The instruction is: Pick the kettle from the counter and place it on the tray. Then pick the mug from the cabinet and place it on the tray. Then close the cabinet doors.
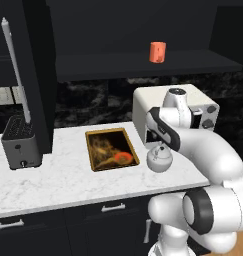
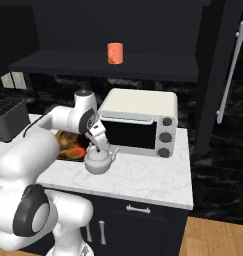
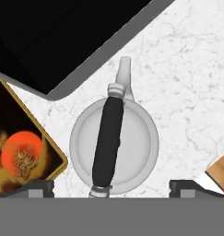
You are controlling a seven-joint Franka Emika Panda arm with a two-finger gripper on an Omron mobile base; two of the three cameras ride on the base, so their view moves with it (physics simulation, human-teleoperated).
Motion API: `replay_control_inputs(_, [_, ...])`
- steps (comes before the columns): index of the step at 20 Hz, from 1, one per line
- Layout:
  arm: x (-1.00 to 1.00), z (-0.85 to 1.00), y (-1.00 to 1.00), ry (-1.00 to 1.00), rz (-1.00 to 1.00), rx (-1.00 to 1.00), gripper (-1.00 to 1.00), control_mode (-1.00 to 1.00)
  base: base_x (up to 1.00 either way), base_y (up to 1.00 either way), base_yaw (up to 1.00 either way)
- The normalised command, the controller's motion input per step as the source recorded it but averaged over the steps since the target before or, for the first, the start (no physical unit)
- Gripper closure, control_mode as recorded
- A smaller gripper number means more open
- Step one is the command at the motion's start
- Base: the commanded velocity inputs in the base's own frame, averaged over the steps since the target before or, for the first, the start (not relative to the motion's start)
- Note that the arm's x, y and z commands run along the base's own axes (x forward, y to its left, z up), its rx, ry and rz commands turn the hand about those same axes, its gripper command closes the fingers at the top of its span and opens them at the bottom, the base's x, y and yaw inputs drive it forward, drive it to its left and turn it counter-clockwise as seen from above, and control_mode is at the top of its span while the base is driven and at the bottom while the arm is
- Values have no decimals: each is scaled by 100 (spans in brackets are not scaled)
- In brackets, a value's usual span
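The squat silver-white kettle (image 1: 159, 159) (image 2: 98, 161) (image 3: 132, 143) stands on the marble counter (image 1: 58, 180) between the tray and the toaster oven. My gripper (image 1: 160, 148) (image 2: 98, 149) (image 3: 113, 188) hangs open just above it, pointing down, one fingertip on each side of the dark arched handle, not touching it. The tray (image 1: 89, 150) (image 3: 55, 152), with a golden rim and a swirled picture, lies bare left of the kettle. The orange mug (image 1: 157, 52) (image 2: 115, 53) stands on the shelf of the open black cabinet (image 1: 143, 65).
A cream toaster oven (image 1: 193, 100) (image 2: 138, 122) stands close behind the kettle. A grey toaster (image 1: 20, 142) sits at the counter's left. The cabinet doors with long silver handles (image 1: 15, 70) (image 2: 232, 70) stand open on both sides. Black drawers (image 1: 113, 207) lie below.
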Motion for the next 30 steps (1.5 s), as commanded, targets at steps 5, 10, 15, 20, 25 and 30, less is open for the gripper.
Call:
replay_control_inputs(5, [14, -28, -3, 0, -8, 6, -100, -100, 0, 0, 0])
replay_control_inputs(10, [18, -12, 0, 0, 0, 6, -100, -100, 0, 0, 0])
replay_control_inputs(15, [7, -4, 2, 0, 0, 0, 100, -100, 0, 0, 0])
replay_control_inputs(20, [-16, 42, 23, 0, 0, 0, 100, -100, 0, 0, 0])
replay_control_inputs(25, [-32, 96, 72, 2, 1, -3, 100, -100, 0, 0, 0])
replay_control_inputs(30, [26, 20, 100, 16, 12, -6, 100, -100, 0, 0, 0])
